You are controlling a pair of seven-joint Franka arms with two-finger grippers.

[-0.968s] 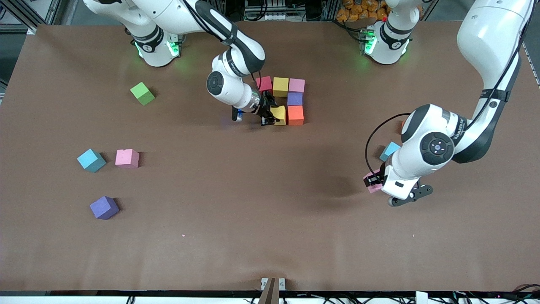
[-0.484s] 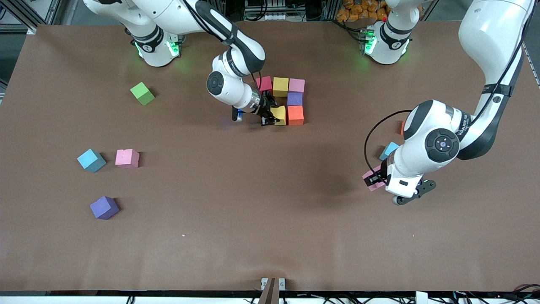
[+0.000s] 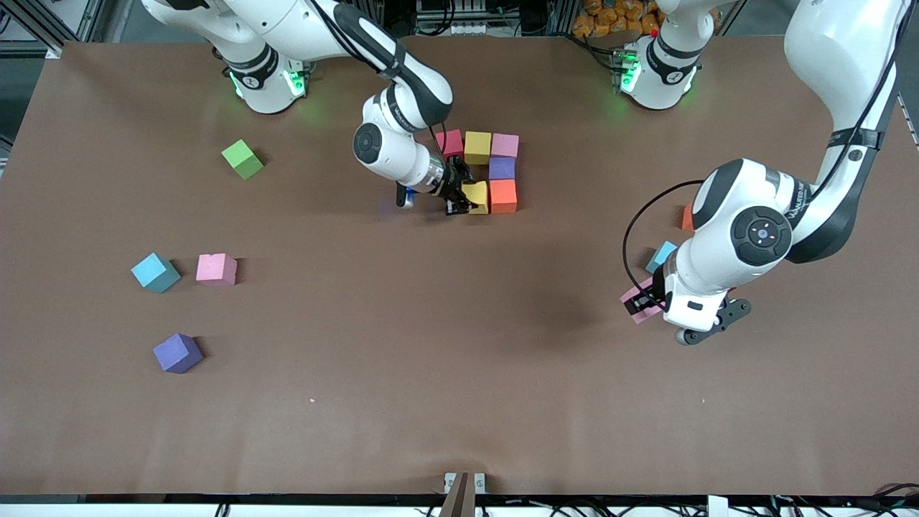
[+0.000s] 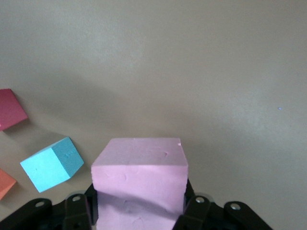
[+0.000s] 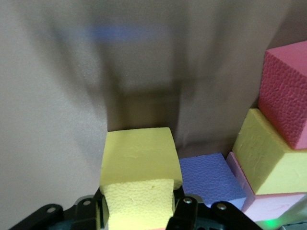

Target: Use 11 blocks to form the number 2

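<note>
Blocks (image 3: 490, 170) cluster mid-table; both pincers grip cubes, bare tabletop (image 3: 459, 373) nearer camera.

We see our left gripper (image 4: 139, 215) clamped on a pink block (image 4: 139, 179), with a light blue block (image 4: 50, 164) nearby.

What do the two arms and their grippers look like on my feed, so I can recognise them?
Both arms are glossy white with black joint bands and round black joint caps. The left arm carries a looping black cable; its base ring glows green, as does the right arm's. The left gripper and right gripper have black fingers.
</note>
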